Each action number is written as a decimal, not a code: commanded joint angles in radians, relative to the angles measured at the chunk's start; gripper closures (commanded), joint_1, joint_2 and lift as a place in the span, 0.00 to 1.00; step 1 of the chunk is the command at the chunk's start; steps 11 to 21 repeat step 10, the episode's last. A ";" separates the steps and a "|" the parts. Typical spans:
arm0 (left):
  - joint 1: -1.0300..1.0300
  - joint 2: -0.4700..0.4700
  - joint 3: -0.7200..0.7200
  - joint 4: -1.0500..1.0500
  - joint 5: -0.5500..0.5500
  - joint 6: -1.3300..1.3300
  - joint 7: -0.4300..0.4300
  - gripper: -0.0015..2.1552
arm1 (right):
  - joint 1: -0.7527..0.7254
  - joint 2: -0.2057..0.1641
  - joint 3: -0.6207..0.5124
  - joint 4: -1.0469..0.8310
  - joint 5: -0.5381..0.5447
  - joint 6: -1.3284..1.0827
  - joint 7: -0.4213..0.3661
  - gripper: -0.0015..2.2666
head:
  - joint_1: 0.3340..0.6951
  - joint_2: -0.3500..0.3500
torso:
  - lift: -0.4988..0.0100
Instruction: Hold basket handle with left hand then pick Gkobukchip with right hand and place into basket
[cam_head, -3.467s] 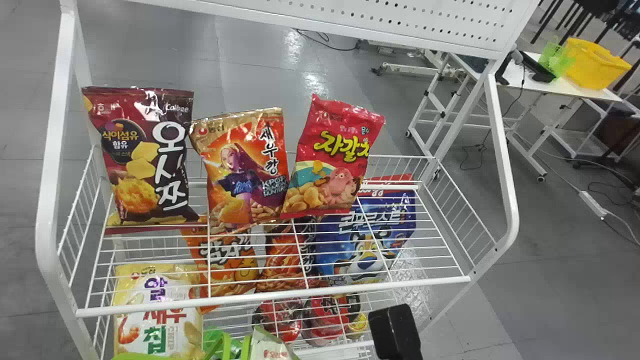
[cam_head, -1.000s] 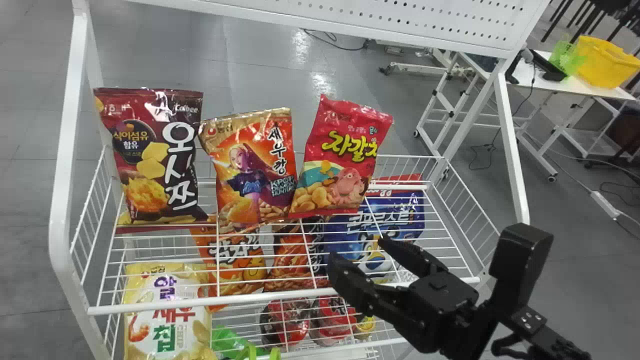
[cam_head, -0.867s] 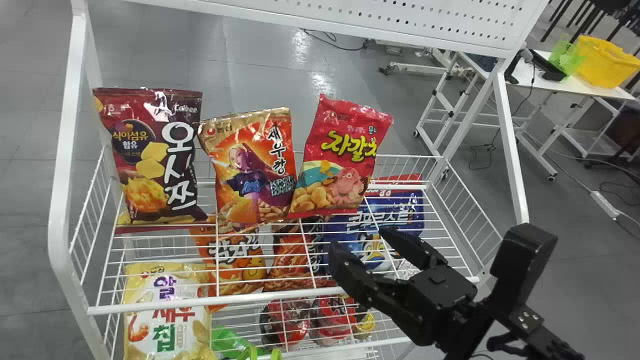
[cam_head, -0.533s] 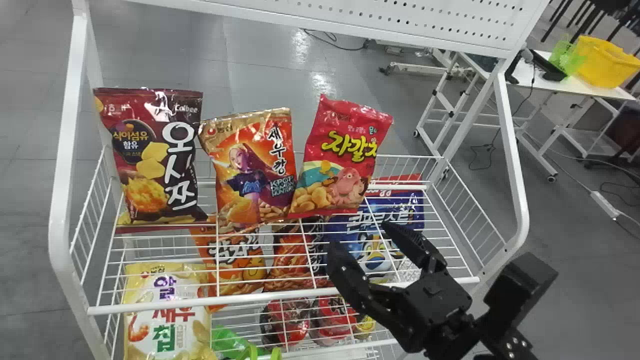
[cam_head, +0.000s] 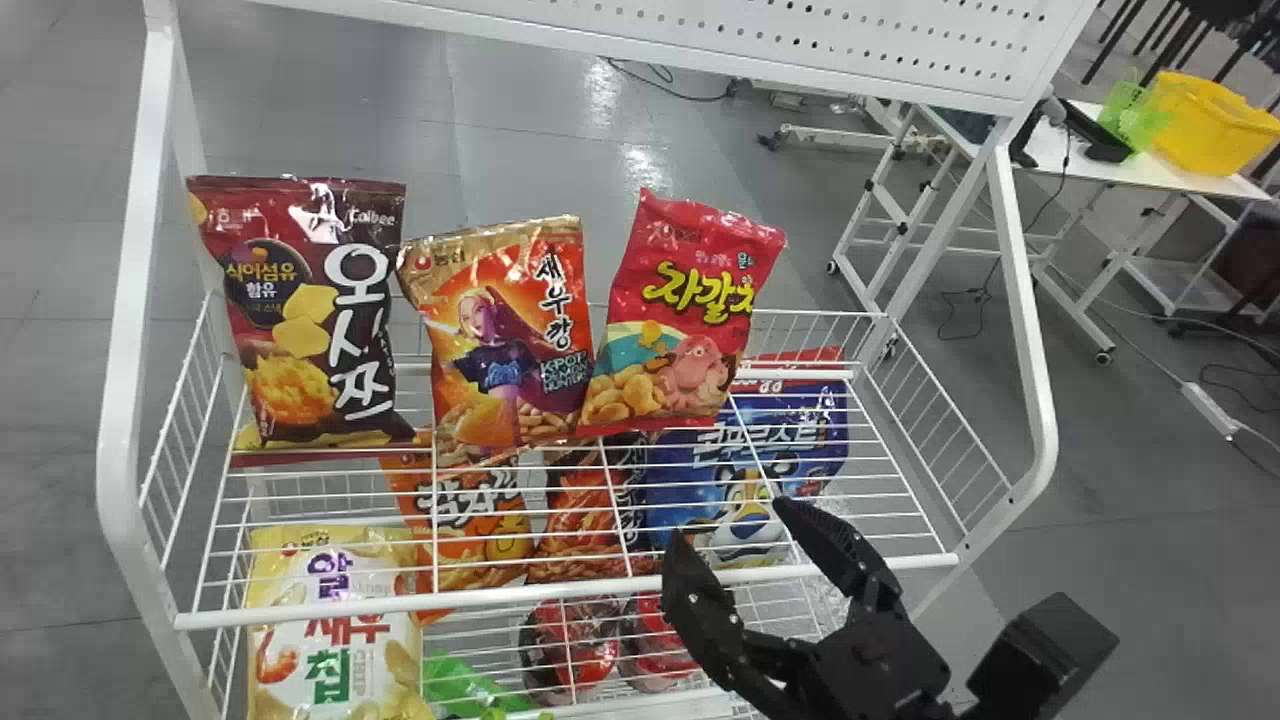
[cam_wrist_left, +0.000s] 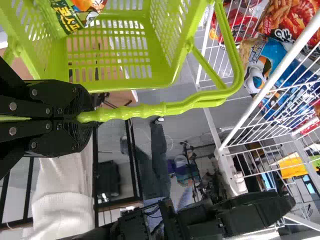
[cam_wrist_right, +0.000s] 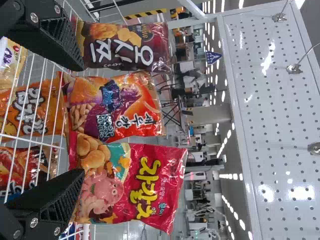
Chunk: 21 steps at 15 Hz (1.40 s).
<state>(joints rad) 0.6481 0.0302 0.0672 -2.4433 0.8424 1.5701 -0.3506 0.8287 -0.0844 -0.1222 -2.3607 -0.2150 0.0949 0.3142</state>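
Your left gripper (cam_wrist_left: 82, 118) is pinching the green handle (cam_wrist_left: 140, 111), jaws closed around it; the lime-green basket (cam_wrist_left: 145, 84) is hanging from that handle, and a colorful snack bag (cam_wrist_left: 77, 15) is lying inside. Your right gripper (cam_head: 728, 520) is hovering near the front rail (cam_head: 400, 605) of the upper wire shelf, jaws spread. On that shelf, maroon (cam_head: 310, 220), orange (cam_head: 450, 290) and red octopus-print (cam_head: 670, 300) snack bags are standing in a row. Gkobukchip: you cannot tell which bag it is.
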 joint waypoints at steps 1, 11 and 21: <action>-0.002 -0.001 0.002 0.004 -0.002 0.001 -0.001 0.80 | 0.015 0.000 -0.004 0.009 -0.001 -0.028 0.002 0.04 | 1.00 0.00 | 0.92; -0.010 -0.001 0.019 0.007 -0.002 0.001 -0.007 0.80 | 0.015 0.000 0.015 -0.008 -0.001 -0.025 0.002 0.04 | 1.00 0.00 | 0.92; -0.010 -0.001 0.019 0.007 -0.002 0.001 -0.007 0.80 | 0.015 0.000 0.015 -0.008 -0.001 -0.025 0.002 0.04 | 1.00 0.00 | 0.92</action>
